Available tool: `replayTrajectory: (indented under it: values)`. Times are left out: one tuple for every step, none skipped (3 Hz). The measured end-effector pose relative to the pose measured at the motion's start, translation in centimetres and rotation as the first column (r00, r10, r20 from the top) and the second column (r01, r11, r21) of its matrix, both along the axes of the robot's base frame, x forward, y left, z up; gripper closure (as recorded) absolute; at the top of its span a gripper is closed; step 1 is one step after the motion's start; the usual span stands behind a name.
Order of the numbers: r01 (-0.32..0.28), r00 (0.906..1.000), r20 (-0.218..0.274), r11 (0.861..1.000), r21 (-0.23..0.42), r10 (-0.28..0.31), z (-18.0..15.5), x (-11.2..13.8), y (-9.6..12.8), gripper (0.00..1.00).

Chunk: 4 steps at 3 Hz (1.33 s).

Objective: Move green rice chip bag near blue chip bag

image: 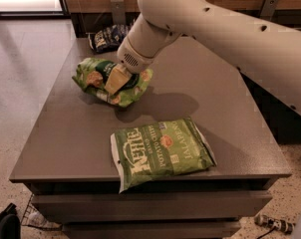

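While the green rice chip bag [92, 76] lies crumpled on the far left part of the bench [225, 98], it is not yet beside its target: the blue chip bag [106, 37] sits further back, at the rear edge of the bench, near the green bag but with a strip of bare surface between them. The gripper [114, 81] is down on the middle of the green bag, and its fingers [115, 77] are clenched into the bunched foil, which folds up around them on both sides, so the grasp looks made. Whether the bag is lifted clear of the bench or only pinched where it lies cannot be told from this view. The arm [200, 19] reaches in from the right, passing above the bench and throwing a shadow just to the right of the green bag. Nearer the front edge, well apart from both, a Kettle jalapeño chip bag [163, 151] lies flat with one corner hanging over the edge; it is out of the path. As a judgement, the pick is done and the carry is what remains: a short move back and slightly right toward the blue bag, then setting the green bag down next to it and letting go without pushing the blue bag off the rear edge.
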<state>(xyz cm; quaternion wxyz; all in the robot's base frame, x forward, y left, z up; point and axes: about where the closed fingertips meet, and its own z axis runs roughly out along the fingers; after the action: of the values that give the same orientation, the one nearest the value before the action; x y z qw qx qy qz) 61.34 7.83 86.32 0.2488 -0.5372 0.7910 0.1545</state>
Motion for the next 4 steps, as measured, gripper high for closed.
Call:
replayTrajectory:
  values:
    - [0.016,0.9986,0.05,1.0,-0.01,-0.016,2.9,0.9,-1.0,1.0]
    - [0.088,0.9907,0.103,0.996,0.019,-0.089,5.7,2.6,-4.5,1.0]
    - [0.201,0.9686,0.142,0.979,0.035,-0.204,8.1,5.3,-8.7,1.0]
    - [0.391,0.9065,0.158,0.92,0.037,-0.392,10.1,10.8,-14.9,1.0]
